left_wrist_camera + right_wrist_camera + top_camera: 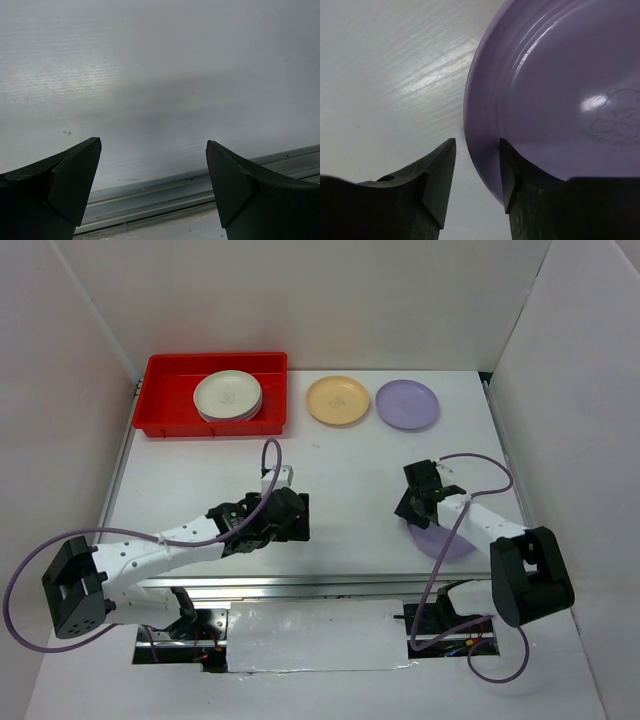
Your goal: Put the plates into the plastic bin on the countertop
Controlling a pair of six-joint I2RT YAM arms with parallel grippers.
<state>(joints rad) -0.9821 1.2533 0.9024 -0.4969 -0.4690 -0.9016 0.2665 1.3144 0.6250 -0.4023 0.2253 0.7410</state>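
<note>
The red plastic bin (pixel 165 425) sits at the back left and holds a stack of plates with a cream plate (pixel 228 395) on top. A yellow plate (pixel 337 400) and a purple plate (pixel 407 404) lie on the countertop (pixel 350 475) to the right of the bin. A second purple plate (pixel 447 542) lies near the front right. My right gripper (pixel 415 502) is open at that plate's left rim. In the right wrist view the right gripper (pixel 477 145) straddles the plate's (pixel 555 85) rim, one finger over the plate and one outside. My left gripper (pixel 285 520) is open and empty over bare countertop (pixel 150 75).
The metal rail (pixel 330 582) runs along the front edge and shows just past my left fingers (pixel 165 195). White walls enclose the table on the left, back and right. Purple cables loop from both arms.
</note>
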